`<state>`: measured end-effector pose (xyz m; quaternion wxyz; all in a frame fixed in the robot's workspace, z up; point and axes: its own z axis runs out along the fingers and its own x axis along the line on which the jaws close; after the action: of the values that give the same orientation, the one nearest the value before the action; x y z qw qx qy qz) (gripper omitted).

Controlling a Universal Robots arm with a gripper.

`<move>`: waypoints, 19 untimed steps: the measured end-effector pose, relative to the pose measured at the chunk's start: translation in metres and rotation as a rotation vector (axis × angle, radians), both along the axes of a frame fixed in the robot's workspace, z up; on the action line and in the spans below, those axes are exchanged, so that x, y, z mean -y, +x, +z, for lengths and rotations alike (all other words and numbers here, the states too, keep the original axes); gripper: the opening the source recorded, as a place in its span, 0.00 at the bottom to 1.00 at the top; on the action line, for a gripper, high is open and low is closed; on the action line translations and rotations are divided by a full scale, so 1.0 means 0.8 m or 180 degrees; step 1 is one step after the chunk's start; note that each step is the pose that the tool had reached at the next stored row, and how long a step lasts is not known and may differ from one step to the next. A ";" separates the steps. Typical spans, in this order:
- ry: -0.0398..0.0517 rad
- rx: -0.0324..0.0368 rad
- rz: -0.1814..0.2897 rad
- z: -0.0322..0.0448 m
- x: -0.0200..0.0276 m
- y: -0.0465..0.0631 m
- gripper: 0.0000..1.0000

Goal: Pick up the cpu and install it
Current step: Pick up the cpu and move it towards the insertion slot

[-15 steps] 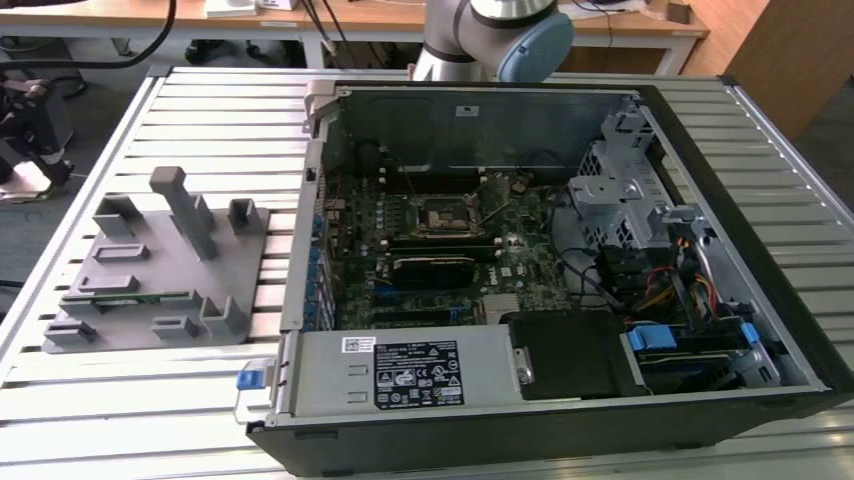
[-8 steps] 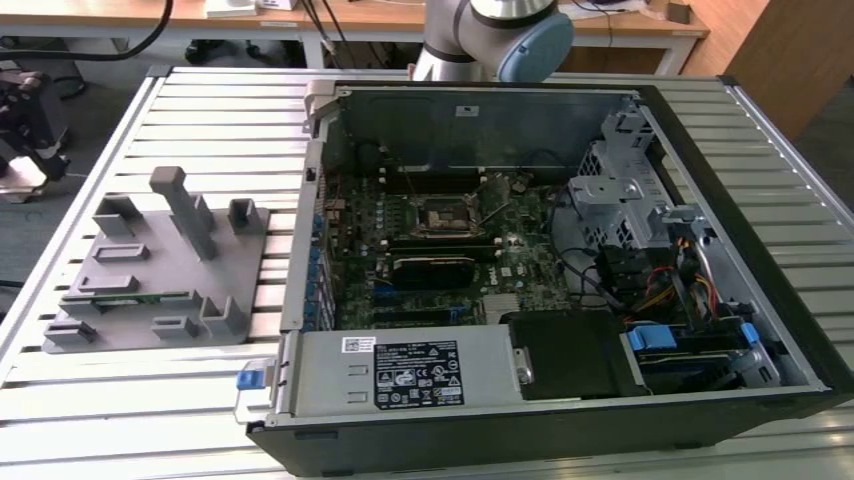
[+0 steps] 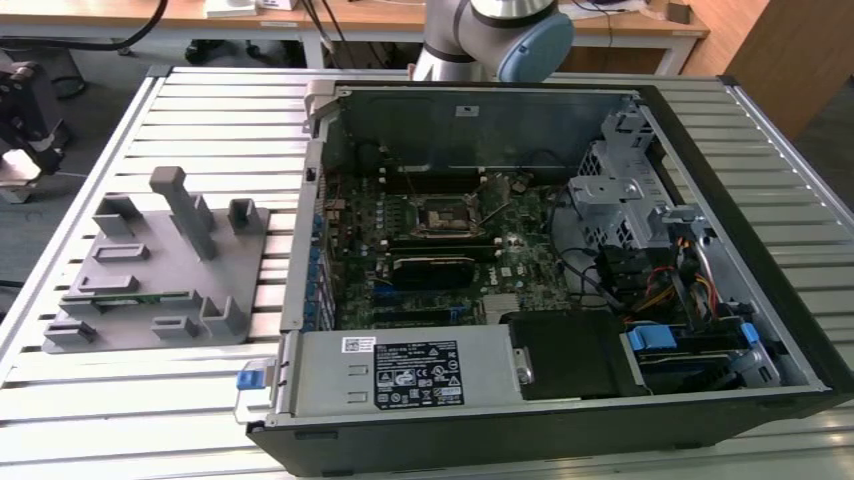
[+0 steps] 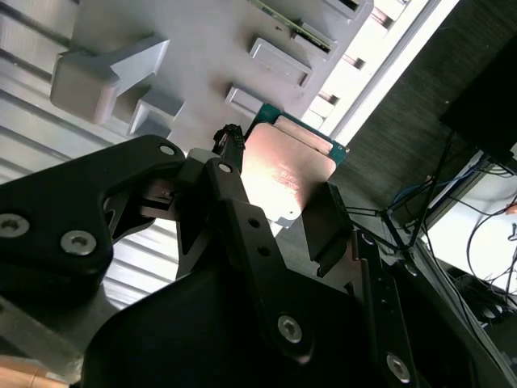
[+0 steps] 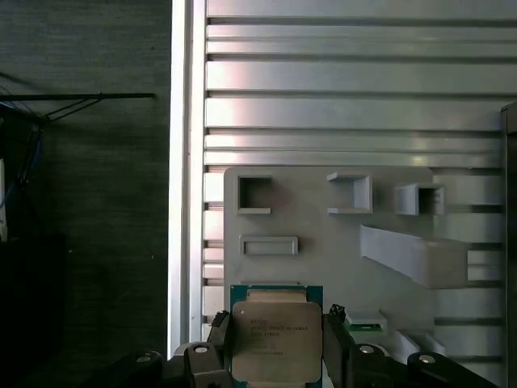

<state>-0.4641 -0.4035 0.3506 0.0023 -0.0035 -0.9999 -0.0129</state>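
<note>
A metal table (image 3: 200,100) of long pale slats with dark grooves between them carries two things. Toward the exterior view's left, a flat grey plastic holder (image 3: 147,270) with raised blocks and pockets rests across the slats. Just beside it, an open black computer case (image 3: 481,130) lies on its side, taking up the middle and the exterior view's right and reaching the near edge.
</note>
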 end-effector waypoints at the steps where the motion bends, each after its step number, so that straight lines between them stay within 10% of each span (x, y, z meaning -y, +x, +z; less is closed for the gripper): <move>1: 0.0000 0.0000 0.0000 0.0015 0.0000 0.000 0.54; 19: 0.0000 0.0003 0.0000 0.0264 0.0000 0.000 0.54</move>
<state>-0.4641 -0.4035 0.3717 0.0017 -0.0035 -0.9999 -0.0129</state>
